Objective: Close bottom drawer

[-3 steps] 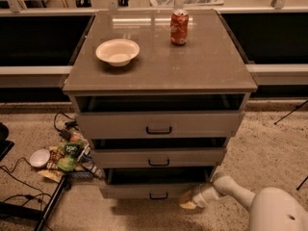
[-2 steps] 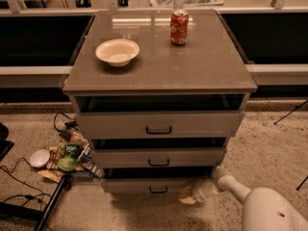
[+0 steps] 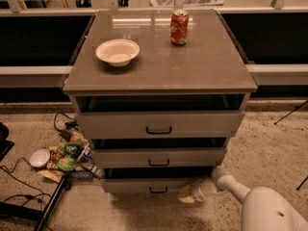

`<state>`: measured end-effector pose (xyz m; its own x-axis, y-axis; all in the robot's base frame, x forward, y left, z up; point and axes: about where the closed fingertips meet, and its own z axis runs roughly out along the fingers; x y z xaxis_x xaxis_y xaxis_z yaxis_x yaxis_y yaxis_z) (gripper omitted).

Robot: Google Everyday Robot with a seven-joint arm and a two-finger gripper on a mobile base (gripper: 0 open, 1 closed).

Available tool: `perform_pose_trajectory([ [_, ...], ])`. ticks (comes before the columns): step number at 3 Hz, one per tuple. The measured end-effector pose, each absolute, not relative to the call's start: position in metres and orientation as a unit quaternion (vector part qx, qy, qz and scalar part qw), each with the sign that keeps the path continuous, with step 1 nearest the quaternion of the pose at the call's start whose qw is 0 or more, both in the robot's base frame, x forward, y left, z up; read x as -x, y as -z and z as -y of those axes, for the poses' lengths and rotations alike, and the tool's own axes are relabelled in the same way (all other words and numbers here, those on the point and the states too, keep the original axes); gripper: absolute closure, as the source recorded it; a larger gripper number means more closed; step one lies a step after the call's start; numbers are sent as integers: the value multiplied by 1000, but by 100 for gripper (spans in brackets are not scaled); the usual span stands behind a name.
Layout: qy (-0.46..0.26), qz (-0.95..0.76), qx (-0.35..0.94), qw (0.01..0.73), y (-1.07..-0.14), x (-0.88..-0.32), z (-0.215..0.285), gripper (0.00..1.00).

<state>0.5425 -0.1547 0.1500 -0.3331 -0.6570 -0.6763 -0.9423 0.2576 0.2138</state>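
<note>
The bottom drawer (image 3: 144, 185) is the lowest of three in the grey-beige cabinet (image 3: 159, 71). Its flat front with a small black bar handle (image 3: 158, 190) sticks out a little, with a dark gap above it. My gripper (image 3: 188, 193) sits low at the right end of that drawer front, touching or almost touching it. The white arm (image 3: 269, 208) comes in from the lower right. The top drawer (image 3: 159, 124) and middle drawer (image 3: 158, 157) also stand slightly out.
A white bowl (image 3: 117, 51) and a red soda can (image 3: 179, 27) stand on the cabinet top. Snack bags (image 3: 67, 155), a small white bowl (image 3: 39, 158) and cables lie on the floor at the left. Speckled floor lies at the right.
The bottom drawer has slid further in; its front now sticks out less. My gripper has moved with it toward the cabinet.
</note>
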Motion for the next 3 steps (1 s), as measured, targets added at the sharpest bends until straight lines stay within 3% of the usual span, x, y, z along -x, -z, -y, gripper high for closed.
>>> perform_pose_trajectory([
  [3, -278, -758, 527, 264, -169, -589, 158, 100],
])
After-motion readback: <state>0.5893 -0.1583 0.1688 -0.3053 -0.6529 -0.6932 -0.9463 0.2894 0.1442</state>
